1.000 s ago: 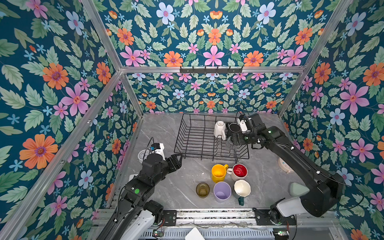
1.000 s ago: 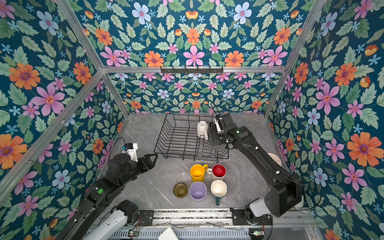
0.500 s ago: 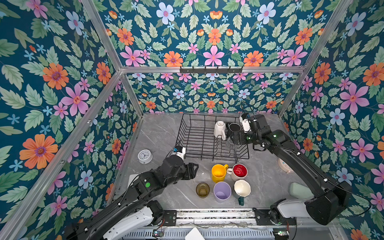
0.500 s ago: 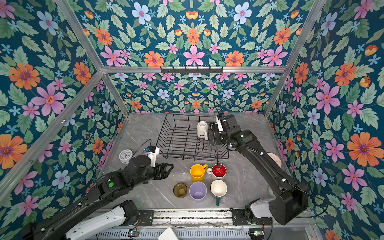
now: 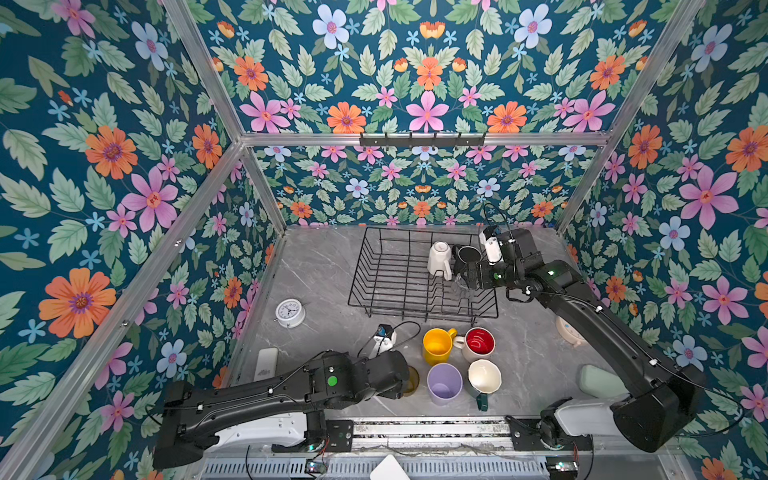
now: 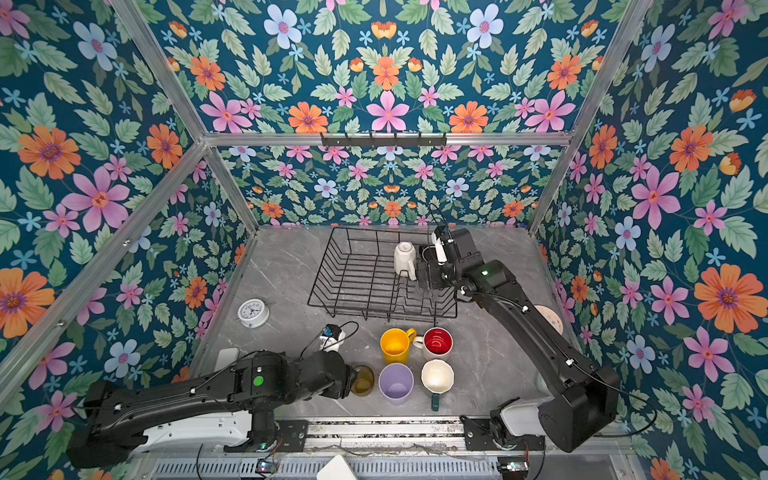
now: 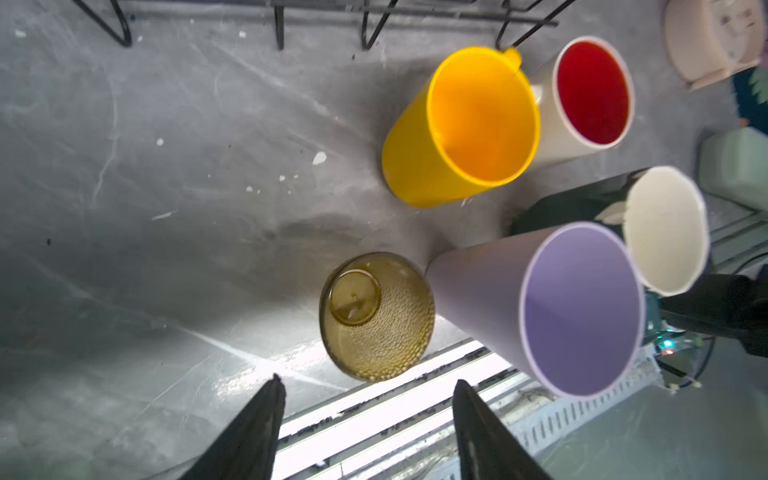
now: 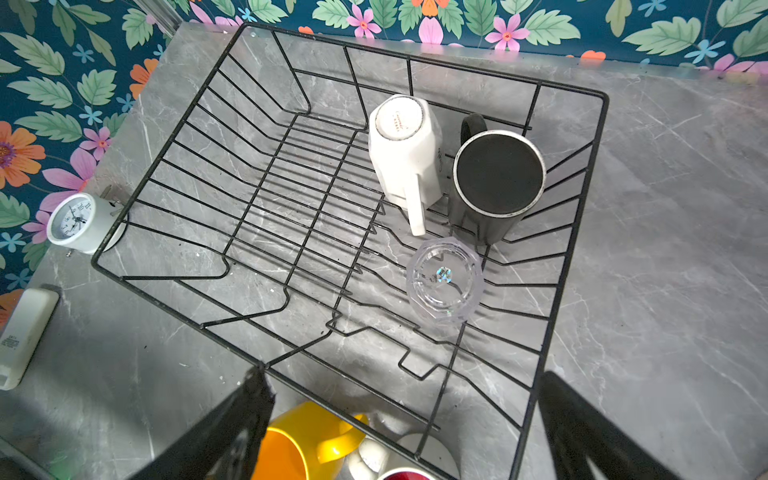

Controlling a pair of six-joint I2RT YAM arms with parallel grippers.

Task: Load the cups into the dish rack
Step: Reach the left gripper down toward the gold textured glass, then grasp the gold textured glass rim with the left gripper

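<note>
Hour numerals on white clock [image 8: 72,219]

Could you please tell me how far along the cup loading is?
Done: the white mug, black mug and clear glass sit upside down in the dish rack. In hand: nothing; the left gripper hovers open by the olive glass, the right gripper open over the rack. To load: that glass, yellow mug, red-inside mug, lilac tumbler and cream-inside mug.

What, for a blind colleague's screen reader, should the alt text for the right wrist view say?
A black wire dish rack on a grey table holds three upside-down cups: a white mug, a black mug and a clear glass. The open right claw hangs over its rim, with a yellow mug outside the rack.
</note>
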